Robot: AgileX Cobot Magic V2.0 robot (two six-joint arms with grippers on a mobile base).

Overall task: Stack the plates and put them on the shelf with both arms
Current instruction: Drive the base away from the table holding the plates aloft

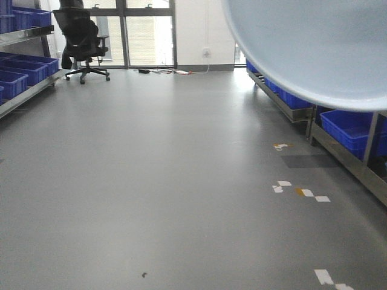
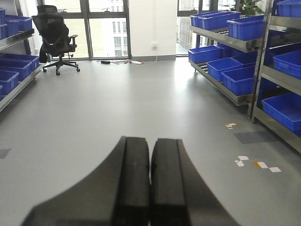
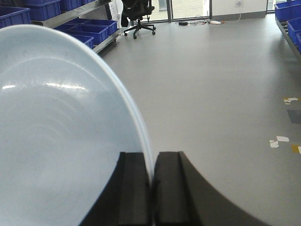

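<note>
The right gripper [image 3: 152, 165] has its jaws clamped on the rim of a plate [image 3: 61, 132], holding it upright and edge-on, off any surface, probably for carrying. The left gripper [image 2: 150, 153] has its jaws pressed together and holds nothing, so it looks free to assist. The shelf [image 2: 214, 36] stands well apart, at the right.

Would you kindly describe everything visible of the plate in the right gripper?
The plate is large, round, shallow, glossy bluish-white, with a low upturned rim. It is held aloft roughly on edge, its rim pinched between the shut jaws of the right gripper. The front view shows it in the upper right corner.
</note>
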